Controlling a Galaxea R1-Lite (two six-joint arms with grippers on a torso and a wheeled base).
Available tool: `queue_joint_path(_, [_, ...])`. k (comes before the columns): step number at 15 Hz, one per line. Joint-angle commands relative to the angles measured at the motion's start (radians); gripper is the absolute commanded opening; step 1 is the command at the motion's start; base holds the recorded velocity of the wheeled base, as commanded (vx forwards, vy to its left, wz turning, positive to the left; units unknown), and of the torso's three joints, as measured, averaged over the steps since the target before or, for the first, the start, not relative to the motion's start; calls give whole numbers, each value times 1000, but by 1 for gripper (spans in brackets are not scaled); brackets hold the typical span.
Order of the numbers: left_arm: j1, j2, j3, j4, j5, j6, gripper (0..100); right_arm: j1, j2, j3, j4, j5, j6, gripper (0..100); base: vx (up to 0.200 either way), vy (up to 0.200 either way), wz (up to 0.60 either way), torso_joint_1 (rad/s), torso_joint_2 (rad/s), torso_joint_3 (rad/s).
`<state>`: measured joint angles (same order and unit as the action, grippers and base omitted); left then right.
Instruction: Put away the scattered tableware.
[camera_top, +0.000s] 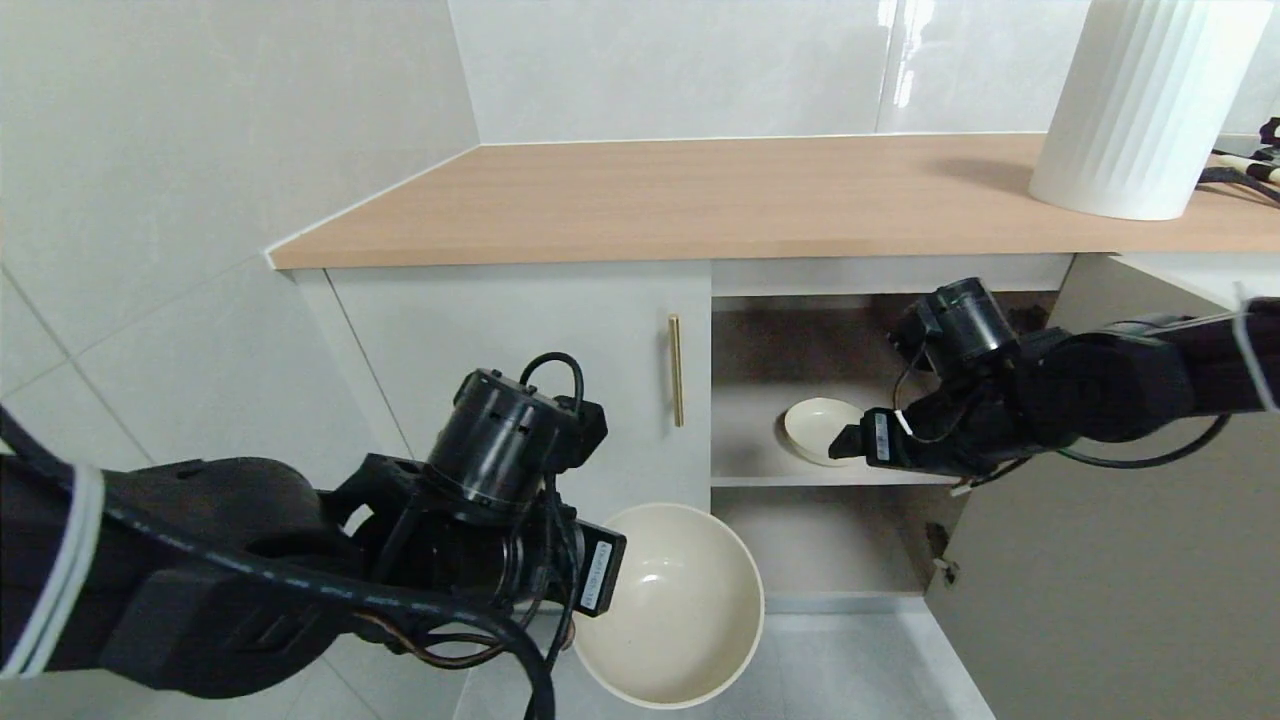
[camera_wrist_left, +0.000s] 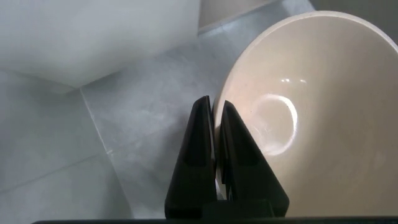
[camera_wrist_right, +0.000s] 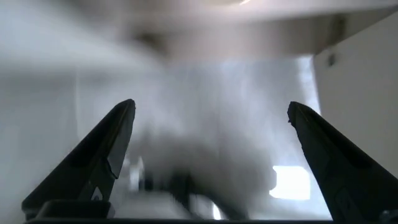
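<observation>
My left gripper holds a large cream bowl by its rim, low in front of the closed cabinet door. In the left wrist view the fingers pinch the rim of the large cream bowl above the grey floor. A small cream bowl sits on the shelf inside the open cabinet. My right gripper hovers just right of that small bowl, at the cabinet opening. In the right wrist view my right gripper stands wide open with nothing between its fingers.
A wooden countertop runs above the cabinet, with a tall white ribbed container at its right end. The left cabinet door has a brass handle. The open right door hangs beside my right arm. Below the shelf is a lower compartment.
</observation>
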<state>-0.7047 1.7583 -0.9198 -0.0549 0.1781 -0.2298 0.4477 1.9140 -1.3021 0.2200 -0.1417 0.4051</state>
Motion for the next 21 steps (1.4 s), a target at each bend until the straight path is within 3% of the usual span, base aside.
queue_joint_path(1, [-30,96,-10,-29,26,-5,0,103,-190,61,81,27,-28,100,0,0,0,0,0,0])
queue_joint_path(3, [-52,132,-10,-59,61,-17,0,164,-191,70,113,40,-28,100,0,0,0,0,0,0])
queue_joint_path(5, [-67,156,-10,-111,98,-60,0,213,-150,81,124,44,-28,100,0,0,0,0,0,0])
queue_joint_path(11, [-67,141,-10,-118,100,-65,0,255,-23,78,111,42,-20,100,0,0,0,0,0,0])
queue_joint_path(15, [-67,133,-25,-120,100,-105,0,255,-7,81,70,44,-12,100,0,0,0,0,0,0])
queue_joint_path(20, [-67,130,-25,-120,98,-105,0,260,11,83,32,44,21,100,0,0,0,0,0,0])
queue_joint_path(21, [-67,127,-25,-120,98,-105,0,261,17,83,19,42,23,0,0,0,0,0,0,0])
